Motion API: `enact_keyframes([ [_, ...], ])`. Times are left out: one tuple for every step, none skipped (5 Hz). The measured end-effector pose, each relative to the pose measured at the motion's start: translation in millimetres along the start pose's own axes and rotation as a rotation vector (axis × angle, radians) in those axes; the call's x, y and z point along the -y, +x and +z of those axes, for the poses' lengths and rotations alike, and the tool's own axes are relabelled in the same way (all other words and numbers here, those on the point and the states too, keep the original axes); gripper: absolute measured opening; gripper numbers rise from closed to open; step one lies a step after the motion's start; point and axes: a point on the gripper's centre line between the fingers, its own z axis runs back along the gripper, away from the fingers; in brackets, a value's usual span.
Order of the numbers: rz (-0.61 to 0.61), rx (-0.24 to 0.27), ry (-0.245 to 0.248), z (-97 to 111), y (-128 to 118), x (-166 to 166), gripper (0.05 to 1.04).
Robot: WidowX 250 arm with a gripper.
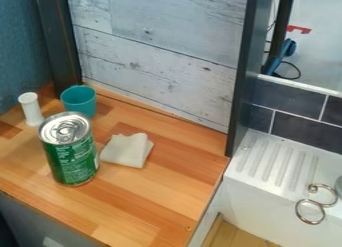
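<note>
Seemed short of contact, likely needing clearance between green can [70, 158] and pale cloth [127, 151] to its right; couldn't tell gripper opening.

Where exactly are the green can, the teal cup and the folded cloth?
Green can [72, 163]: camera view, side.
Teal cup [79, 103]: camera view, outer wall.
Folded cloth [126, 151]: camera view, top.
</note>
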Motion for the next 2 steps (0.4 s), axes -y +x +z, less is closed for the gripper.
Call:
enact_keyframes([
  [0.051,-0.024,-0.056,-45,3,2,0.611],
  [0.108,-0.06,-0.093,-71,10,6,0.611],
])
